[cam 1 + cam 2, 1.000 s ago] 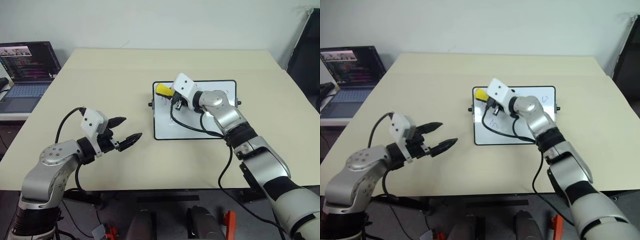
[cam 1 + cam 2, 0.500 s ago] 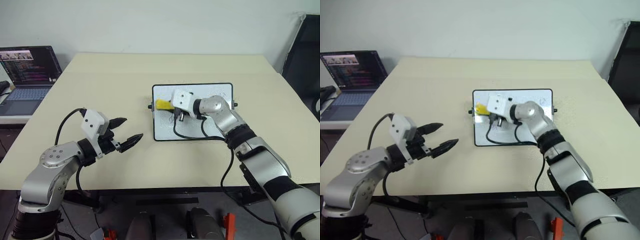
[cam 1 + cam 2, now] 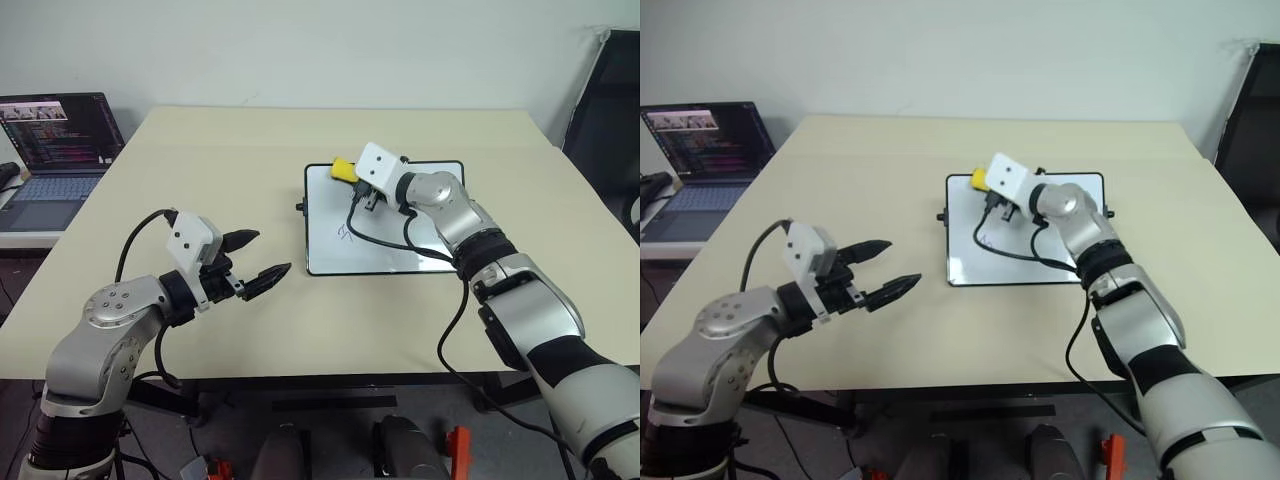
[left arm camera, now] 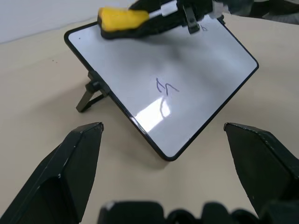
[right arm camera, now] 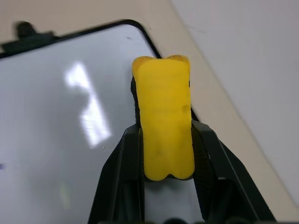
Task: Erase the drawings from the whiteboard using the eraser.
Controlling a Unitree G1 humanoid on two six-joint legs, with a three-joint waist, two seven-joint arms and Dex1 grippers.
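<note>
The whiteboard (image 3: 385,250) lies on the table, slightly propped, its black frame around a glossy white face. A thin dark scribble (image 3: 343,232) of the drawings sits left of the board's middle, also seen as the scribble (image 4: 166,87) in the left wrist view; a tiny mark (image 4: 204,28) is near the far right corner. My right gripper (image 3: 347,171) is shut on the yellow eraser (image 3: 342,168), holding it over the board's far left corner; the eraser (image 5: 164,135) is clamped between both black fingers. My left gripper (image 3: 271,252) hovers open left of the board, holding nothing.
An open laptop (image 3: 50,140) stands on a side desk at the far left. A black chair (image 3: 610,110) is beyond the table's right side. The beige table (image 3: 200,150) stretches wide around the board.
My right gripper swept the eraser down the board's left part, then back up to its far left corner. The left arm shifted slightly right, toward the board.
</note>
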